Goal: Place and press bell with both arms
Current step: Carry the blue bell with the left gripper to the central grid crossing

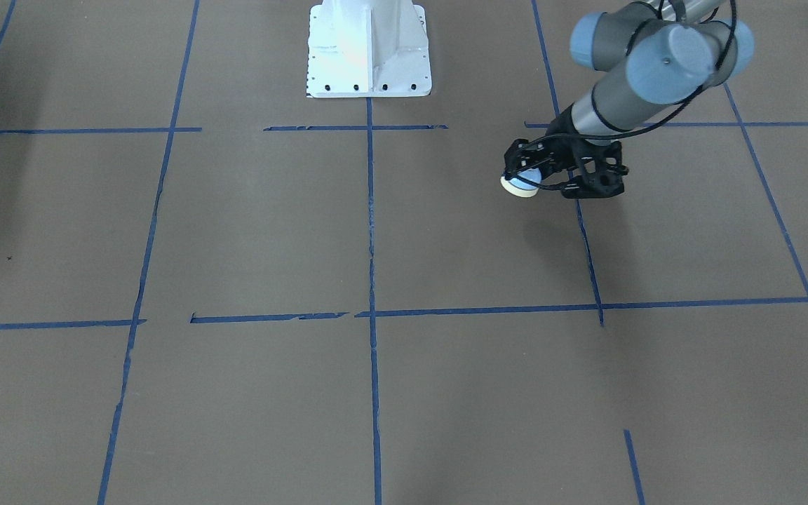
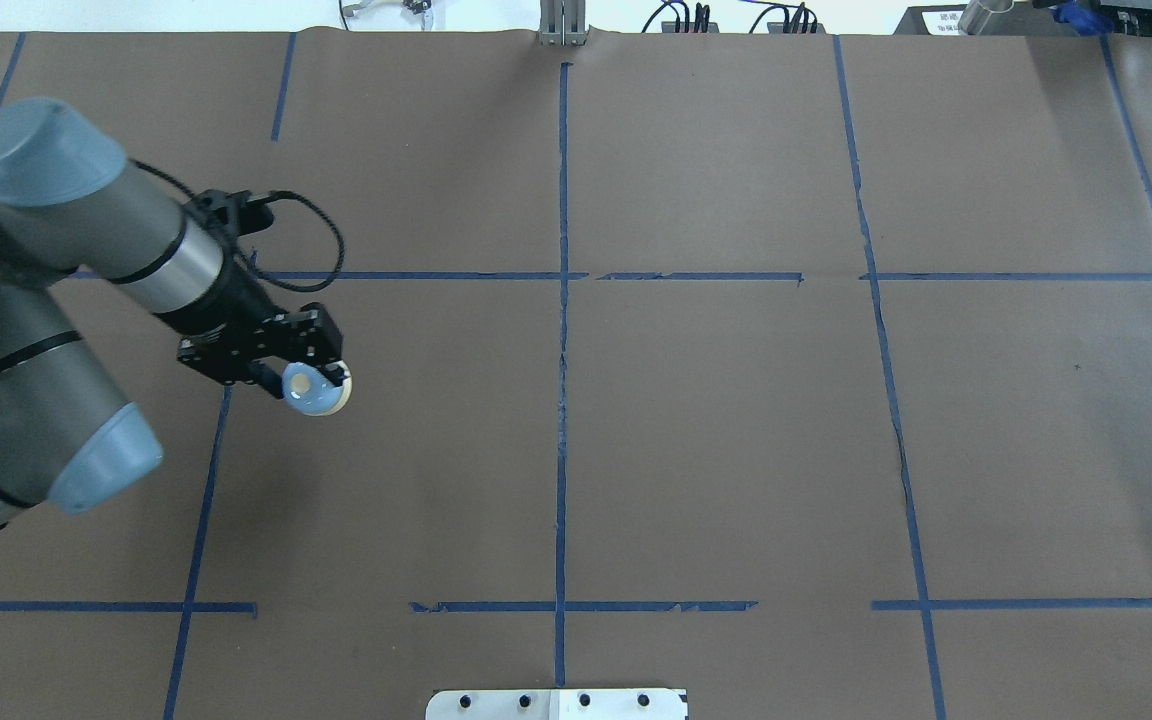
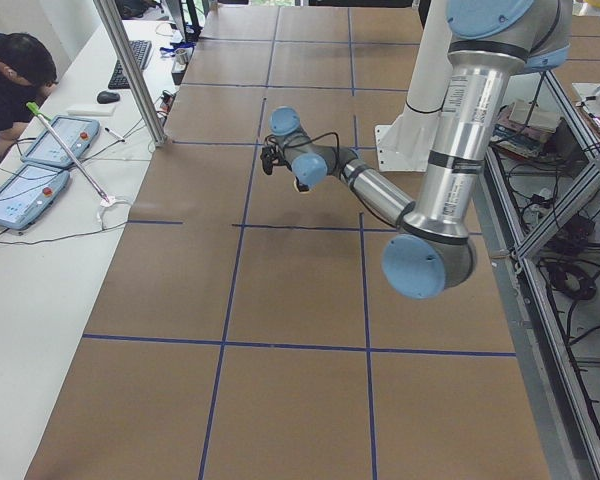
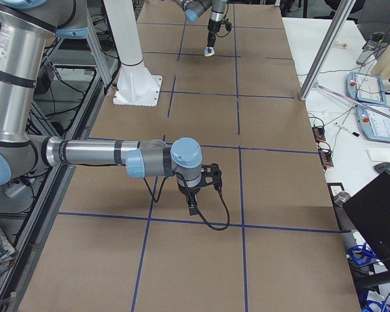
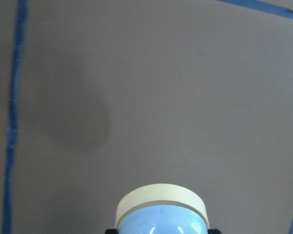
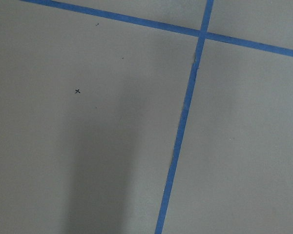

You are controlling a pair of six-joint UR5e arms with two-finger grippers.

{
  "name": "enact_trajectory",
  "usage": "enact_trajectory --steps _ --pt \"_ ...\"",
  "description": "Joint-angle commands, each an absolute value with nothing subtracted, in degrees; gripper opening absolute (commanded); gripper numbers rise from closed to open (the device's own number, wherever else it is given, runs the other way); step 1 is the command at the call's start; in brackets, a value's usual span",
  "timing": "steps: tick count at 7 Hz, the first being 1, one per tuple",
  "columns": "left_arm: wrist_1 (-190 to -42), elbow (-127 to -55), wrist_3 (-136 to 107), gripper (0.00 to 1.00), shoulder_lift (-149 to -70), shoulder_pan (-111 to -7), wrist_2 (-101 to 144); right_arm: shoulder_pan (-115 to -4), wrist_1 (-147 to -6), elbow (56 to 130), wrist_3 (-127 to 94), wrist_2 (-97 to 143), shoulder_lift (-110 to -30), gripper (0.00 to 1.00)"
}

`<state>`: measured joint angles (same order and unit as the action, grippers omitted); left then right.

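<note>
The bell (image 2: pixel 317 391) is a light-blue dome with a cream base ring, held tilted in my left gripper (image 2: pixel 308 381) above the brown table. It also shows in the front-facing view (image 1: pixel 520 184), in the left wrist view (image 5: pixel 161 210) at the bottom edge, and far off in the exterior right view (image 4: pixel 209 53). My left gripper (image 1: pixel 529 175) is shut on it. My right gripper (image 4: pixel 192 209) hangs over the table and shows only in the exterior right view, and it is open.
The white bolted pedestal (image 1: pixel 369 49) stands at the robot's side of the table. Blue tape lines (image 2: pixel 563 400) cross the brown paper. A small x mark (image 6: pixel 77 91) lies under the right wrist. An operator (image 3: pixel 10 80) sits at a side desk.
</note>
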<state>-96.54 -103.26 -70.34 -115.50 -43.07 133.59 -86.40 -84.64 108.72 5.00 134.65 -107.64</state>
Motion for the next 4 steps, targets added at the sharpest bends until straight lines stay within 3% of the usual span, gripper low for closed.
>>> enact_trajectory --steps 1,4 --pt "-91.6 -90.1 -77.9 0.08 -132.4 -39.3 126.7 -86.4 -84.6 108.7 4.9 134.6 -107.6 1.0" --pt "-105.2 -62.5 -83.3 0.08 -149.0 -39.2 122.1 -86.4 -84.6 108.7 4.8 134.7 -107.6 1.0"
